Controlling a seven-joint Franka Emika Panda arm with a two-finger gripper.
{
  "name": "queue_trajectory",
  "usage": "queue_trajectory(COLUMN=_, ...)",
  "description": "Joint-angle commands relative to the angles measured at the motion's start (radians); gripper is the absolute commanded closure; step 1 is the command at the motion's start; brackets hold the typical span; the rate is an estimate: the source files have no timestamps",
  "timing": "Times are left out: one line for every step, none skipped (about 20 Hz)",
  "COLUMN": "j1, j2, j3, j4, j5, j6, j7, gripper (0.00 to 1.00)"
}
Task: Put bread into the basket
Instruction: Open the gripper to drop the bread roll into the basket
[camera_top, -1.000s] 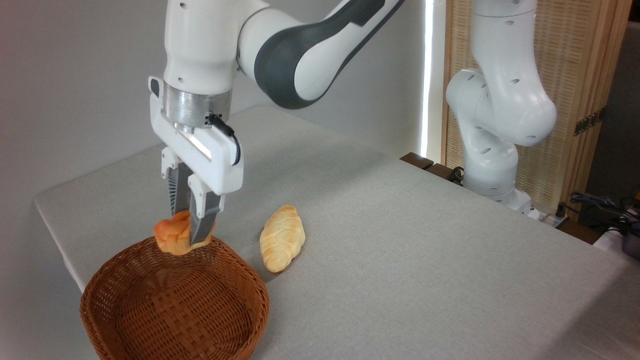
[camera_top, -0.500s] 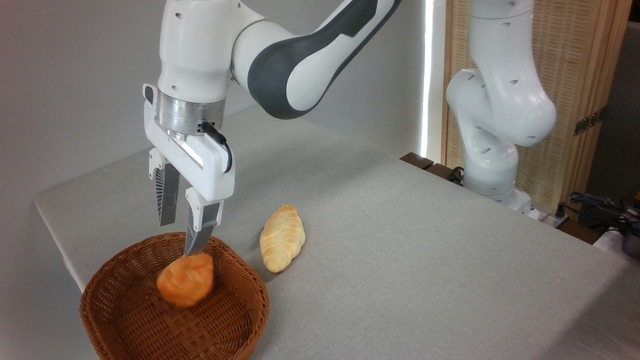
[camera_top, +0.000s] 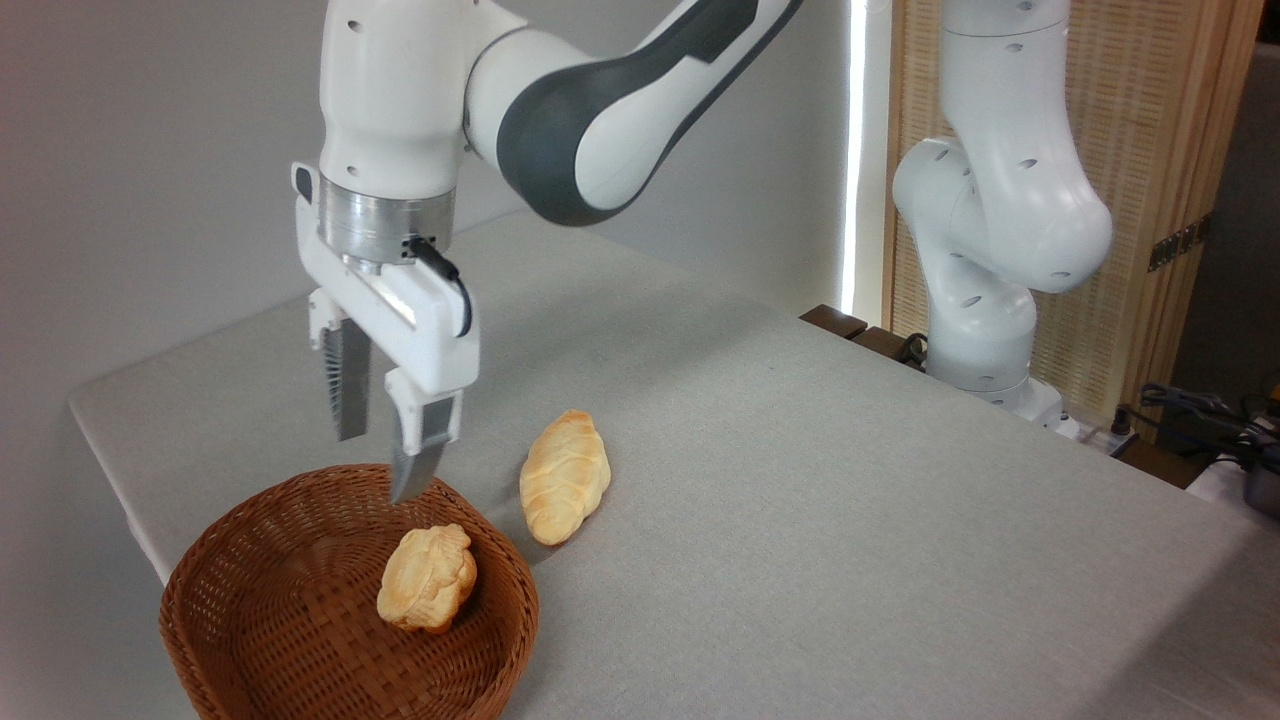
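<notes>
The bread (camera_top: 427, 578), a small lumpy bun showing its paler golden side, lies inside the round brown wicker basket (camera_top: 270, 610), against the right part of its floor. My gripper (camera_top: 380, 466) hangs open just above the basket's far rim, with nothing between its fingers. The front fingertip sits a little above and to the left of the bun, apart from it.
A longer pale yellow ridged loaf (camera_top: 564, 476) lies on the grey table (camera_top: 800, 480) just right of the basket. The arm's white base (camera_top: 985, 330) stands at the table's far right edge, before a wooden slatted screen.
My gripper opened and let the bun go. The bun dropped from above the far rim into the basket, rolled right and came to rest. The gripper stayed in place.
</notes>
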Motion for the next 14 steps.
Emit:
queue_trajectory(j1=0.003, j2=-0.052, j3=0.011, j4=0.005, j5=0.025, j6=-0.164, j7=-0.011, gripper=0.00)
queue_trajectory(j1=0.005, j2=-0.061, j3=0.011, j4=0.006, j5=0.046, j6=-0.199, j7=-0.019, gripper=0.00)
queue_trajectory(j1=0.005, j2=-0.071, j3=0.011, j4=0.006, j5=0.074, j6=-0.238, j7=-0.028, gripper=0.00)
queue_trajectory(j1=0.005, j2=-0.075, j3=0.011, j4=0.006, j5=0.101, j6=-0.267, j7=-0.029, gripper=0.00)
queue_trajectory(j1=0.005, j2=-0.078, j3=0.010, j4=0.006, j5=0.118, j6=-0.284, j7=-0.031, gripper=0.00)
queue_trajectory(j1=0.005, j2=-0.078, j3=0.010, j4=0.006, j5=0.121, j6=-0.296, j7=-0.038, gripper=0.00)
queue_trajectory(j1=0.005, j2=-0.078, j3=0.010, j4=0.009, j5=0.123, j6=-0.309, j7=-0.057, gripper=0.00)
queue_trajectory(j1=0.005, j2=-0.083, j3=0.011, j4=0.015, j5=0.123, j6=-0.319, j7=-0.061, gripper=0.00)
queue_trajectory(j1=0.005, j2=-0.084, j3=0.011, j4=0.025, j5=0.125, j6=-0.332, j7=-0.062, gripper=0.00)
queue_trajectory(j1=0.005, j2=-0.086, j3=0.010, j4=0.026, j5=0.128, j6=-0.345, j7=-0.062, gripper=0.00)
queue_trajectory(j1=0.005, j2=-0.092, j3=0.010, j4=0.026, j5=0.128, j6=-0.356, j7=-0.059, gripper=0.00)
queue_trajectory(j1=0.005, j2=-0.101, j3=0.010, j4=0.026, j5=0.128, j6=-0.367, j7=-0.057, gripper=0.00)
queue_trajectory(j1=0.005, j2=-0.106, j3=0.011, j4=0.026, j5=0.128, j6=-0.373, j7=-0.060, gripper=0.00)
queue_trajectory(j1=0.005, j2=-0.106, j3=0.011, j4=0.026, j5=0.128, j6=-0.381, j7=-0.062, gripper=0.00)
